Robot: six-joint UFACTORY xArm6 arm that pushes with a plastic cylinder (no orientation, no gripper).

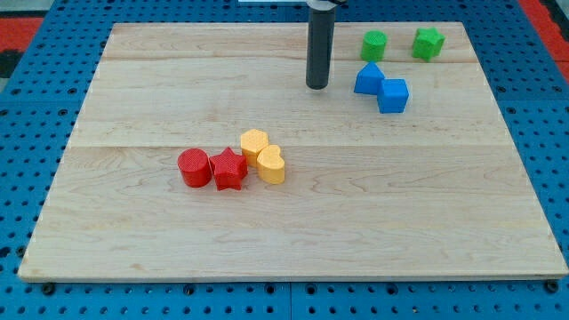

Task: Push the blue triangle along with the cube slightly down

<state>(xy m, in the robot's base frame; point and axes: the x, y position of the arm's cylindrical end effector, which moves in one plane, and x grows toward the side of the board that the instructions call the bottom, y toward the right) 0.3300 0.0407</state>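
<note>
The blue triangle (368, 78) and the blue cube (393, 95) lie touching each other at the view's upper right of the wooden board (293, 240), the cube to the lower right of the triangle. My tip (317, 86) stands on the board just to the left of the blue triangle, a short gap apart from it.
Two green blocks sit above the blue pair: a green cylinder (374, 44) and a green star-like block (428, 43). A cluster sits left of centre: a red cylinder (193, 167), a red star (228, 170), a yellow hexagon (254, 144) and a yellow heart (271, 164).
</note>
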